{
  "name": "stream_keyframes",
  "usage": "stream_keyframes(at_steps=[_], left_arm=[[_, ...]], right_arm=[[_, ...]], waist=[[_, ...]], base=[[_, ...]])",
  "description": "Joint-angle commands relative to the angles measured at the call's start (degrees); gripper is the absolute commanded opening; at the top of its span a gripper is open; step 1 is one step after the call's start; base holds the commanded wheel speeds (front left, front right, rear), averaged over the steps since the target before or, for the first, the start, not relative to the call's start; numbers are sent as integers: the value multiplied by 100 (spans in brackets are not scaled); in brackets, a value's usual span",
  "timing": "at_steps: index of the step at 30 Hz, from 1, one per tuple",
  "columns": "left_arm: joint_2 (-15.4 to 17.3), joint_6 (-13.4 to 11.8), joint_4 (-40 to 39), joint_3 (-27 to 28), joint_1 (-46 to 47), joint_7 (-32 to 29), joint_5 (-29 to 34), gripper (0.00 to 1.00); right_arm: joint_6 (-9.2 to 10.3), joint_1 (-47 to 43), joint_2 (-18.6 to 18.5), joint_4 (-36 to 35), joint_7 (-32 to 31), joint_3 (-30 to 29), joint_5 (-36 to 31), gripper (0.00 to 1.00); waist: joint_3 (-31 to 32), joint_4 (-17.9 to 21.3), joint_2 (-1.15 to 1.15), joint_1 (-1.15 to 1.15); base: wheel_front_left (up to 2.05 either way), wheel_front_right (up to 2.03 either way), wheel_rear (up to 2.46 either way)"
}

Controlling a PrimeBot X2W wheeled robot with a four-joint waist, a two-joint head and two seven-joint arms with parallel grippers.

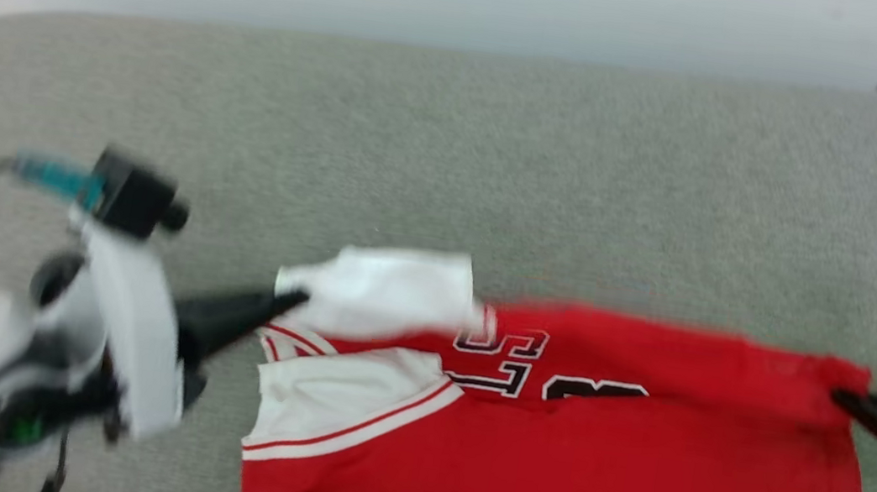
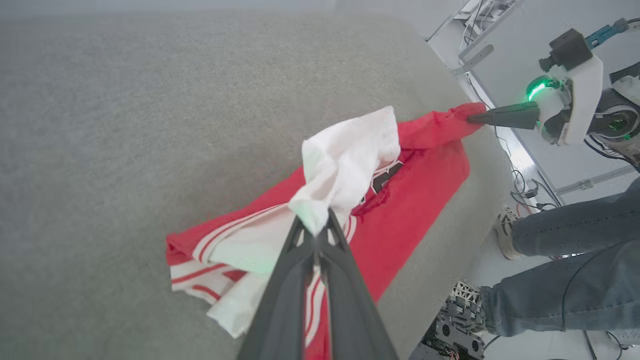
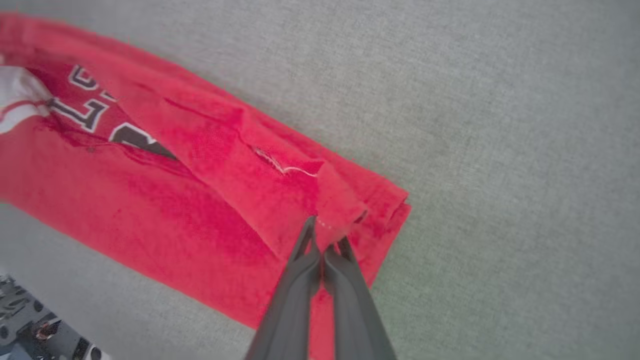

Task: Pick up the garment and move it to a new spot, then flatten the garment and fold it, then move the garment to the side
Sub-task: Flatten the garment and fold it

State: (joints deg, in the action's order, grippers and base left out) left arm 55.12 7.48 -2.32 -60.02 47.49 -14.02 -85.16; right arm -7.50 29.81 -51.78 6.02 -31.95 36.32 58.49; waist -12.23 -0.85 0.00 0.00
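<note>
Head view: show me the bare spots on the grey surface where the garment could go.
Free: the wide band of grey surface beyond the garment, up to the surface's back edge. Crowded: the near strip, where the garment stretches between the left tool and the right tool.

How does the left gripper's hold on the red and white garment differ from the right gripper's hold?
The left gripper pinches a white panel at one end of the garment; the right gripper pinches red cloth at the opposite end. The left gripper's piece is a large, bunched flap lying over the garment; the right gripper's piece is a small fold at a corner. Both grippers are shut on the garment.
</note>
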Motion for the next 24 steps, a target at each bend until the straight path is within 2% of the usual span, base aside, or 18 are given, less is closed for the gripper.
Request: stream_keyframes(at_steps=[1,6,9,12,13,21,24], left_arm=[[159,-11,-261,-36,-348,299,34,0],[525,-11,-704,-162,-1090,977,21,0],[454,-11,-732,-326,-1439,1151,-24,0],[178,-11,-447,-482,-1616,1270,42,0],[178,-11,-447,-482,-1616,1270,42,0],[-794,-11,892,-582,-1732,1659,-93,0],[-974,-11,1174,-607,-1705,1734,-97,0]], right_arm=[[2,-314,-124,-79,121,-91,142,0],[3,-934,-363,-134,387,-462,406,0],[3,-1196,-400,-104,475,-654,398,0],[3,-1339,-275,20,572,-795,267,0],[3,-1339,-275,20,572,-795,267,0],[3,-1419,359,528,898,-884,-92,0],[3,-1394,489,608,971,-866,-132,0]], waist=[[261,-215,0,0],[244,-289,0,0],[175,-326,0,0],[100,-359,0,0],[100,-359,0,0],[-110,-387,0,0],[-163,-380,0,0]], base=[[0,0,0],[0,0,0],[0,0,0],[0,0,0],[0,0,0],[0,0,0],[0,0,0]])
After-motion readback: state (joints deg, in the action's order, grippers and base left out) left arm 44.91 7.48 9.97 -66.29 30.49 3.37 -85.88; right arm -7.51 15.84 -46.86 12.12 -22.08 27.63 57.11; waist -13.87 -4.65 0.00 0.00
